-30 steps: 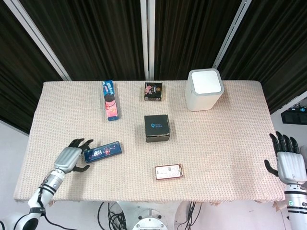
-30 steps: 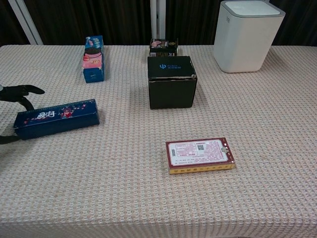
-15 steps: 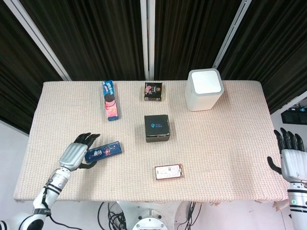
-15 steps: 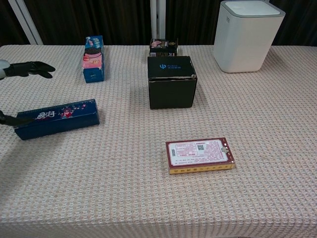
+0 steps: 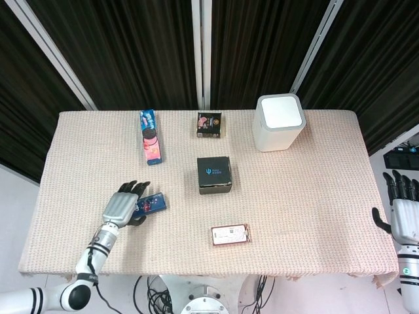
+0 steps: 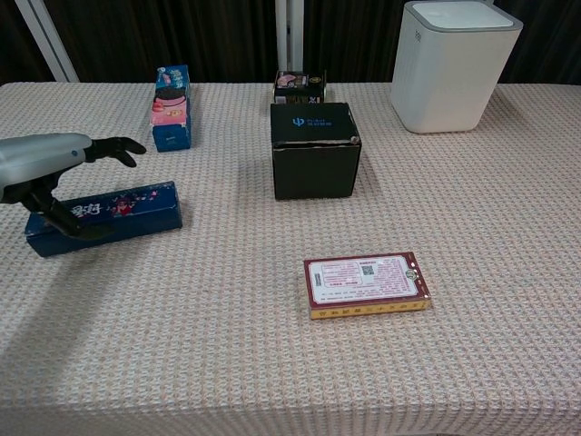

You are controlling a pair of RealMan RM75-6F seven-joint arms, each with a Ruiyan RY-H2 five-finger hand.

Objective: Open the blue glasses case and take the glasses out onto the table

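Observation:
The blue glasses case [image 5: 152, 203] [image 6: 123, 213] is a long dark-blue box with printed pictures, lying shut on the front left of the table. My left hand [image 5: 124, 205] [image 6: 41, 162] hovers over its left end with the fingers stretched out above the lid. The thumb reaches down along the case's front side. It holds nothing. My right hand [image 5: 404, 214] hangs beyond the table's right edge with its fingers apart and empty; the chest view does not show it. No glasses are visible.
A black box [image 5: 215, 174] [image 6: 314, 150] stands mid-table. In front of it lies a flat red box [image 5: 230, 234] [image 6: 366, 284]. At the back are a cookie box [image 5: 150, 136] [image 6: 171, 107], a small dark box [image 5: 209, 124] [image 6: 300, 86] and a white bin [image 5: 279, 122] [image 6: 458, 64].
My left hand has moved right, from beside the case's left end to over it, now covering that end. My right hand has barely moved.

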